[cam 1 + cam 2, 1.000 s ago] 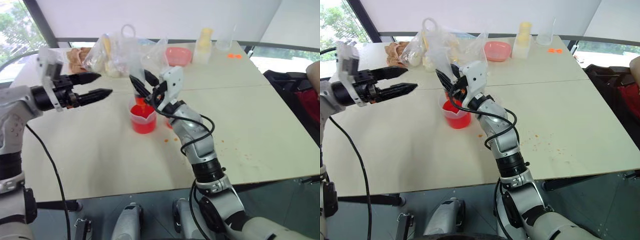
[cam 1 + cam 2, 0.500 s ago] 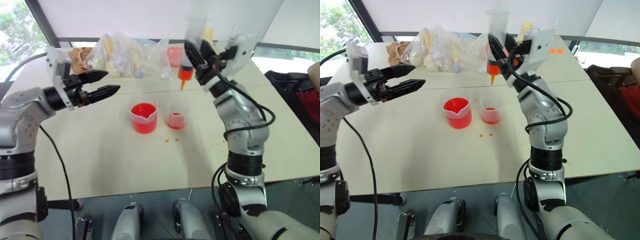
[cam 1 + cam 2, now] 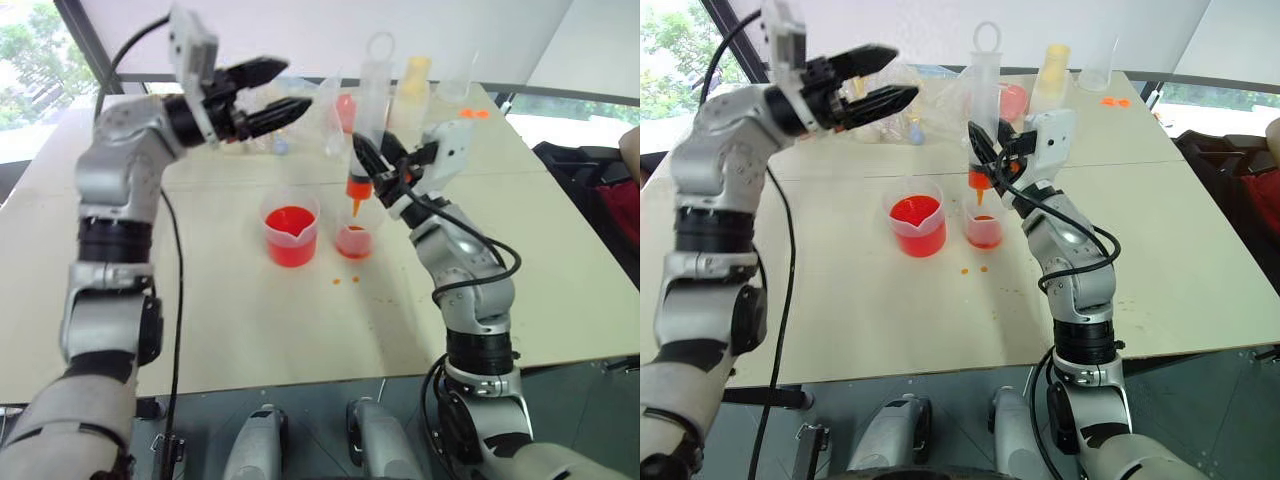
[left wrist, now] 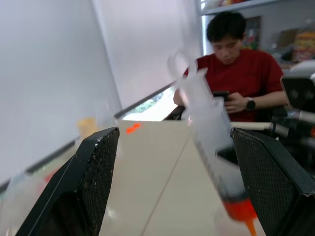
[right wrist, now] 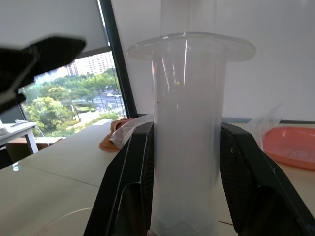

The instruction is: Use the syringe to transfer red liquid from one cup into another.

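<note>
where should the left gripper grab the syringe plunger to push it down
Judging by its pose, take the ring-shaped plunger top from the left, where the open left gripper is. The syringe stands upright in the right gripper, ring exposed on top.

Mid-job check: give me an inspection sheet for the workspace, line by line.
Surface: pale table, red drips by the cups.
Job's things: syringe upright, orange tip above the small cup, which holds shallow red liquid; beaker beside it with more.
Clutter: plastic bags, pink bowl, yellow bottle, clear cup at the far edge.
Grippers: right gripper shut on the syringe; left gripper open, raised beside the plunger ring.
Cables: black cable hanging along the left arm.
Surroundings: windows; seated person with a phone.
</note>
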Tool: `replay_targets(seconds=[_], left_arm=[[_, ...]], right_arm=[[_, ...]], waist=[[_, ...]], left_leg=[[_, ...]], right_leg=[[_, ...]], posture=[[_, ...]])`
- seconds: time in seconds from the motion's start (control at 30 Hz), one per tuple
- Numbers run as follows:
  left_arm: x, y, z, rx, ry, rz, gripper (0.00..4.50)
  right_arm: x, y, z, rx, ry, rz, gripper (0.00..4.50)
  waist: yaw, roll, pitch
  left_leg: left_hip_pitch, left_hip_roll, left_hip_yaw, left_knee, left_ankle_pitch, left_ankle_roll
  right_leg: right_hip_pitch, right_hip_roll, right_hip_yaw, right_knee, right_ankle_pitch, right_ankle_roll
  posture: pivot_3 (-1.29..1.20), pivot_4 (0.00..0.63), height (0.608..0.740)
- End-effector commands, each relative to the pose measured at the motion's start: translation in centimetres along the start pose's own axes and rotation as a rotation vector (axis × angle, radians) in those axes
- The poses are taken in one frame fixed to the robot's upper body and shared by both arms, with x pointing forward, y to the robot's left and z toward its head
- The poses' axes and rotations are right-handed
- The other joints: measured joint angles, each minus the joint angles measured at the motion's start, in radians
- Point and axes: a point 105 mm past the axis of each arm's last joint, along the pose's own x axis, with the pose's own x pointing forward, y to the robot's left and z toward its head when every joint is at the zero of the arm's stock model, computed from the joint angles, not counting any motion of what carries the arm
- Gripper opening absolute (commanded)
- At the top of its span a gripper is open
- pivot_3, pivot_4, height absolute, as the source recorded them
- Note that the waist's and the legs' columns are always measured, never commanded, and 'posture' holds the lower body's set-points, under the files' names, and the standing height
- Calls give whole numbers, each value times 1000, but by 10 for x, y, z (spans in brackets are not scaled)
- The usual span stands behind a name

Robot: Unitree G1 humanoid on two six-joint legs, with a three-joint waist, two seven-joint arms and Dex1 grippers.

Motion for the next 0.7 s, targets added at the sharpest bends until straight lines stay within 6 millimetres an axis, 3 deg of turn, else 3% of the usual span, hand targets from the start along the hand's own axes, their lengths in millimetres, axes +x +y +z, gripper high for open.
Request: replay_targets(seconds=[0.03,0.2,0.37,0.7], left_arm=[[18,4,20,89,-43,-51,3788],[44,9,26,139,-76,-53,3788],[62,10,17,203,-37,-32,3788],[78,13,-1,287,46,28,3788]], right_arm=[[0,3,12,-59,-61,11,1303],[-2,4,6,-93,-55,8,1303],[-3,10,2,-126,-54,26,1303],[-5,18,3,-137,-69,36,1303]], waist=[[-2,0,0],[-8,0,0],[-10,0,0],[-6,0,0]], left_leg=[[0,0,0,0,0,0],[0,0,-1,0,0,0],[0,0,0,0,0,0],[0,0,-1,0,0,0]], right_leg=[[0,0,0,0,0,0],[0,1,0,0,0,0],[0,1,0,0,0,0],[0,1,0,0,0,0]], posture=[[0,150,740],[0,150,740],[0,150,740],[0,150,740]])
